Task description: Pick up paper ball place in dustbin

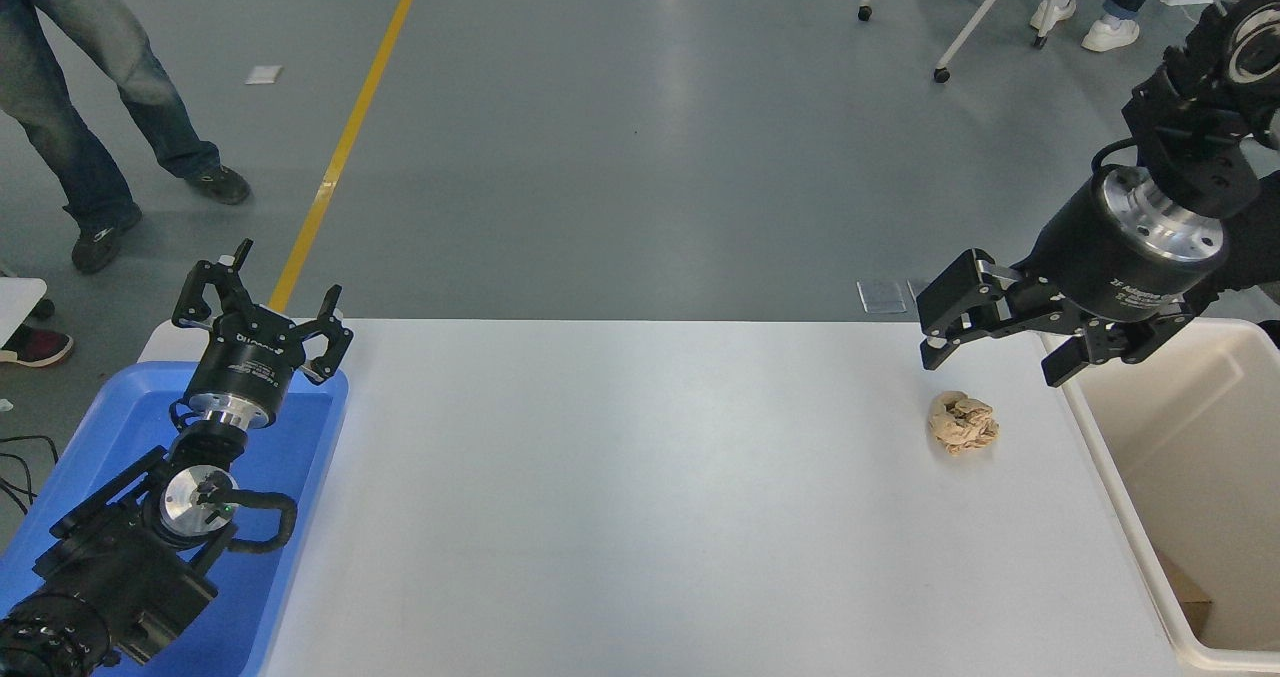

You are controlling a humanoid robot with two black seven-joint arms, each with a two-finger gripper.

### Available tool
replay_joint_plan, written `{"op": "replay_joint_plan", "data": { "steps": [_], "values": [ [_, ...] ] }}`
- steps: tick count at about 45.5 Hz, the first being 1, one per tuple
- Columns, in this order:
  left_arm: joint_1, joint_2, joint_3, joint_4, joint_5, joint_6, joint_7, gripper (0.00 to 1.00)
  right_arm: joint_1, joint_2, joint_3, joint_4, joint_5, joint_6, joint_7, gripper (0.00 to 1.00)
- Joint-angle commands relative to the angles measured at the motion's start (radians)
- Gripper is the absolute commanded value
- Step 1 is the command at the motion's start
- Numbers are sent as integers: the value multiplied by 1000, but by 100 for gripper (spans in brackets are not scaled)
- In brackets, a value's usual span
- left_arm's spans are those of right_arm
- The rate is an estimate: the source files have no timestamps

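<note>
Right gripper [1000, 355]: black, jaws spread wide and empty, hanging above the far right part of the white table [640, 497], with the paper ball [963, 423] lying loose on the tabletop just nearer to us and a shade left of the point between its fingertips, so the coming move looks like a long drop (the wad is lumpy, with no clear long axis to line up on). Dustbin [1105, 477]: cream-white, standing just right of the ball at the table's right end; left gripper [262, 309], also open, parked over the blue tray [300, 457] at far left, well away and much the farther arm.
</note>
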Motion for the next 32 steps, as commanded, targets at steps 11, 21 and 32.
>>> {"op": "replay_joint_plan", "data": {
  "steps": [11, 21, 32],
  "values": [
    [-2, 0, 0, 0, 0, 2, 0, 99, -2, 1, 0, -3, 0, -2, 0, 100],
    [-2, 0, 0, 0, 0, 2, 0, 99, -7, 20, 0, -11, 2, -2, 0, 100],
    [-2, 0, 0, 0, -2, 2, 0, 99, -51, 55, 22, -60, 6, -2, 0, 100]
  ]
}}
